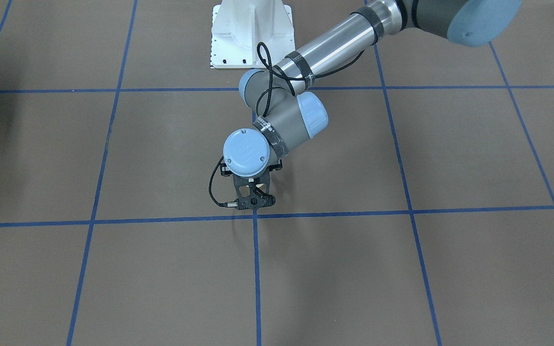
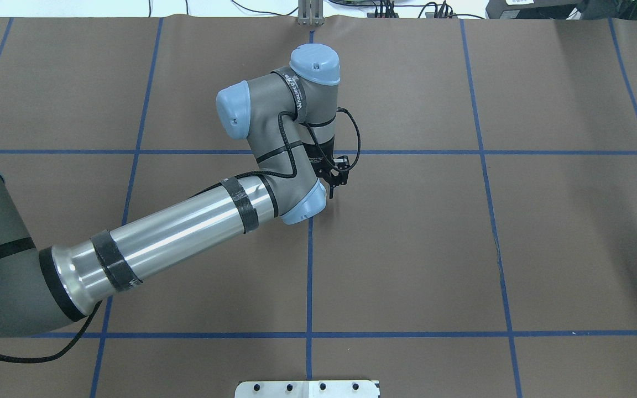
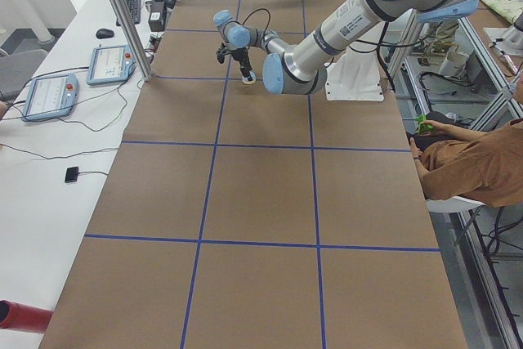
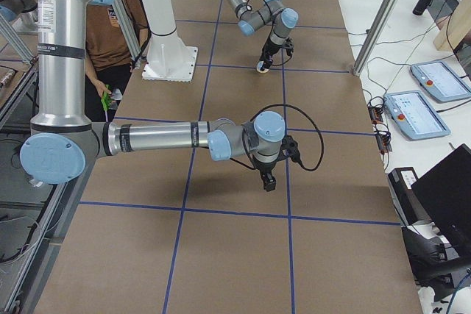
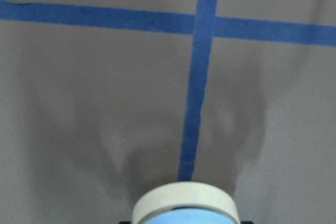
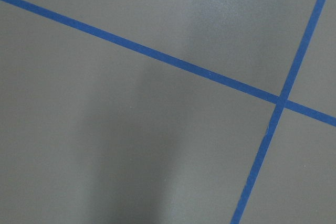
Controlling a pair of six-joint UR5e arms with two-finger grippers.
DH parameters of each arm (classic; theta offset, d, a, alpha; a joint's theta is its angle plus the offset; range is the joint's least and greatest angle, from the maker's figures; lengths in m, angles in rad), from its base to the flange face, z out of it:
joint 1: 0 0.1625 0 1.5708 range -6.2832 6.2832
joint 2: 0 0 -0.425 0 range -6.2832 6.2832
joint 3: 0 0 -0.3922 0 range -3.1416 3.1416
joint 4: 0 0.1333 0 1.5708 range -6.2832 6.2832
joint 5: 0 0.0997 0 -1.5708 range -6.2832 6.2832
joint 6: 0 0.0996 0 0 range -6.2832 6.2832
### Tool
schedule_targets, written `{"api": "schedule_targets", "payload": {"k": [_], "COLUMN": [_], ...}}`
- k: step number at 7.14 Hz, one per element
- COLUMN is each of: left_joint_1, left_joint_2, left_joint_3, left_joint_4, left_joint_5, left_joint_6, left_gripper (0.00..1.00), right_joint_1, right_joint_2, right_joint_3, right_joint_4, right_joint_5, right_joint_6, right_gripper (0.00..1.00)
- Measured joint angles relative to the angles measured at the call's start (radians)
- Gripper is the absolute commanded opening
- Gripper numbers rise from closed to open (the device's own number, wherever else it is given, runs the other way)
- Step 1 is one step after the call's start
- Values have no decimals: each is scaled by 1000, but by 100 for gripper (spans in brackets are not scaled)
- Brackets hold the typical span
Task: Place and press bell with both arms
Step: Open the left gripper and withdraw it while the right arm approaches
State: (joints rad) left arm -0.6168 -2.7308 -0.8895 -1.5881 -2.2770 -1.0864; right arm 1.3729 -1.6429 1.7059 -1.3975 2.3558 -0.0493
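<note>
The bell (image 5: 184, 203), light blue with a cream base ring, sits between my left gripper's fingers just over the brown table, near a blue tape crossing (image 5: 202, 24). It also shows small under the far arm in the exterior right view (image 4: 261, 69) and in the exterior left view (image 3: 249, 79). My left gripper (image 1: 253, 199) (image 2: 330, 185) points straight down and is opening around the bell. My right gripper (image 4: 268, 182) hangs low over the table, apart from the bell, with nothing seen in it. I cannot tell whether it is open or shut. The right wrist view shows only table and tape.
The white bolted pedestal (image 1: 250, 33) stands at the robot's side of the table. A seated operator (image 3: 474, 161) is beside it. Control tablets (image 4: 419, 112) lie on the white side bench, with metal posts (image 4: 383, 12) along the table's edge.
</note>
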Motion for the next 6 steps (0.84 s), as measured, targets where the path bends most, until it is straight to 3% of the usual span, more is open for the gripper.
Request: {"api": "schedule_targets", "payload": {"k": [3,5,6], "left_joint_1": [-42,-124,-172], "left_joint_2": [17,153,262], "left_joint_3": [-82,-308,-448], "left_joint_4": [12,39,48], "left_joint_5": [-9,-36,-47], "left_joint_6": [-2,7,25], "left_gripper": [97,97,97], "right_joint_1": [-34,-141,-241], "right_joint_2": [40,159,238], "right_joint_3": [13,46,79], "right_joint_4": [2,3,2], "right_joint_5": [-1,-49,-126], "right_joint_6": [121,403,609], "right_gripper": [100,100,97]}}
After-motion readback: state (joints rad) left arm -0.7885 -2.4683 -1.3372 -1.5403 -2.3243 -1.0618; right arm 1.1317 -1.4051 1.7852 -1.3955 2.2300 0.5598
